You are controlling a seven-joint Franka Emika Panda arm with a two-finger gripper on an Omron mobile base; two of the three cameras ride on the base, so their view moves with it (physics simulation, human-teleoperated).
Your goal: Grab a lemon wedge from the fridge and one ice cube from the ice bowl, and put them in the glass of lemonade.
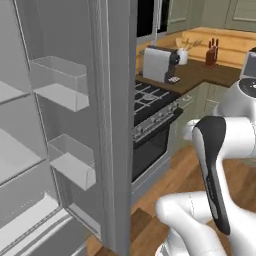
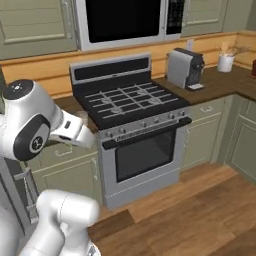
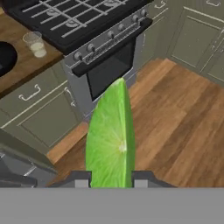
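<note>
My hand (image 3: 109, 181) is narrowed on the lemon wedge (image 3: 110, 140), which stands upright between the two finger tips (image 3: 78, 180) with its cut face toward the camera and its point up. The hand looks down and forward over the wood floor (image 3: 175, 113) toward the stove (image 3: 83, 30). Left of the stove, on the counter (image 3: 26, 65), I see the glass (image 3: 35, 43) with pale liquid, and just beside it the edge of the black bowl (image 3: 5, 57); they look apart, though the gap is hard to judge. In the left base view the fridge (image 1: 115, 100) stands open, its door shelves bare, and my arm (image 1: 215, 160) is bent in the lower right, away from it. In the right base view the arm (image 2: 30, 125) folds at the left edge, in front of the stove's left cabinets.
</note>
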